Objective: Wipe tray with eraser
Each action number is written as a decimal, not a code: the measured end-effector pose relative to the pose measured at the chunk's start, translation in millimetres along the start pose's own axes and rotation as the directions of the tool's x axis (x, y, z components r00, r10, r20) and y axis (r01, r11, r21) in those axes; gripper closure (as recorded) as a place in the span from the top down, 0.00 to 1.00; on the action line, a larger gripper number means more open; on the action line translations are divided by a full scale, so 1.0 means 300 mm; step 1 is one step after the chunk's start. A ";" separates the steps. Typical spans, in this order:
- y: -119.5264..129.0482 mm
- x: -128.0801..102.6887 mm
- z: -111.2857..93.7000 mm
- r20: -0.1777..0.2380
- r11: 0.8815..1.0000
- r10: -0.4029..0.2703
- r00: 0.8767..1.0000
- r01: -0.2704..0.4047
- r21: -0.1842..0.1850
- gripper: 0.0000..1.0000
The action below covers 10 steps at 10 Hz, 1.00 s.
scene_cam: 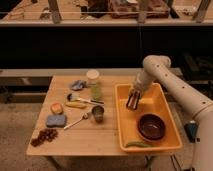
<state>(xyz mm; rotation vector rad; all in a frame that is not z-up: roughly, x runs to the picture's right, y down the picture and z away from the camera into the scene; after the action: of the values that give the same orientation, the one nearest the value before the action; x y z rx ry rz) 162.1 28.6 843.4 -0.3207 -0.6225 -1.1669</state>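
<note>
A: Camera view: where is the eraser?

B: Gripper (132, 102) stands over the tray's (123, 120) far left part, closed, with no eraser visible at its tips.

A: Handling?

B: Likely light and stiff; hold by the long sides.

A: Surroundings?

B: Bowl (151, 126) sits in the tray on a wooden worktop (102, 137); dark shelving behind.

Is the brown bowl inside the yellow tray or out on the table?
Inside. The brown bowl sits upright on the yellow tray floor, near its front right corner. The end effector hangs over the tray's back left part.
</note>
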 end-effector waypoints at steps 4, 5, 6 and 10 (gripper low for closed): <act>-0.113 -0.119 -0.012 0.002 0.996 -0.080 0.997 0.080 0.034 0.00; -0.104 -0.141 -0.020 0.002 0.995 -0.090 0.996 0.090 0.040 0.00; -0.081 -0.155 -0.025 0.004 0.995 -0.092 0.996 0.092 0.039 0.00; 0.039 -0.160 0.014 0.010 0.997 -0.072 0.997 0.072 -0.007 0.00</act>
<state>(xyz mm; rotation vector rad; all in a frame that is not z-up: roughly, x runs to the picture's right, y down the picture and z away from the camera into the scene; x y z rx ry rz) 159.5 71.4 818.4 -0.3124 -0.6427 -1.2376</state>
